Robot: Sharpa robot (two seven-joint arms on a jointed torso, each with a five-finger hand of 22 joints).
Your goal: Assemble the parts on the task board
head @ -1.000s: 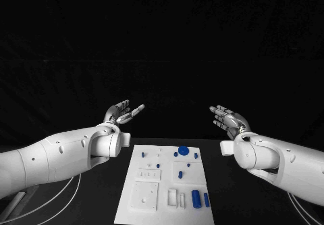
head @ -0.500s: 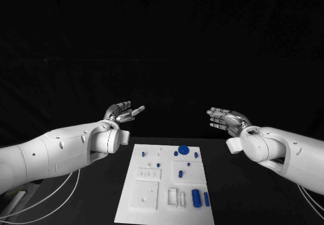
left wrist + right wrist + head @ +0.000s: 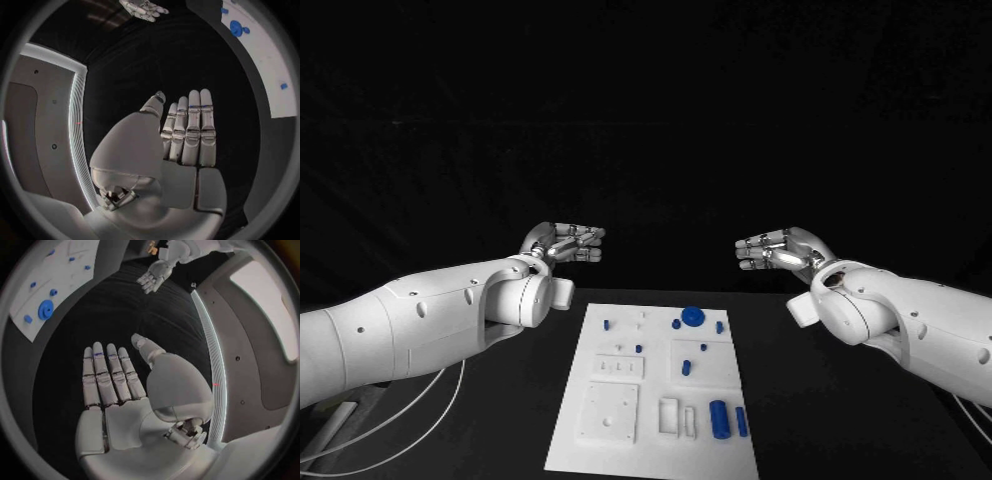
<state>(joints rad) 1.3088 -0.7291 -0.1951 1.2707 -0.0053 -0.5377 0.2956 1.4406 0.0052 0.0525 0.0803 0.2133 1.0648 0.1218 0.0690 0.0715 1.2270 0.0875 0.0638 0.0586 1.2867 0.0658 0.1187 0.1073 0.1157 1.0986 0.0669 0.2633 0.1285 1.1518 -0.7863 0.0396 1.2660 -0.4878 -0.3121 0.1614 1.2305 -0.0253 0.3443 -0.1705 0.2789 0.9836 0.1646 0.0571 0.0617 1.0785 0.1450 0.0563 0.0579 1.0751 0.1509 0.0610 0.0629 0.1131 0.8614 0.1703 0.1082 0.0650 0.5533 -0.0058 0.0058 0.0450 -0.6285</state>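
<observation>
Hands have drawn their thumbs and fingers together since a second ago. Both were tipped up with palms showing; now the left hand [image 3: 565,243] at 10 o'clock and the right hand [image 3: 780,249] at 2 o'clock still show their palms and sit a bit lower. Each one has straight fingers lying side by side, and each holds nothing. The task board [image 3: 620,412] lies on the black table [image 3: 848,420] at 6 o'clock, well below both hands. Blue parts [image 3: 718,421] rest on it, with a round blue part [image 3: 692,318] near its far end. Nothing is picked up yet, so the building has probably not started. Reaching down looks like the next job.
</observation>
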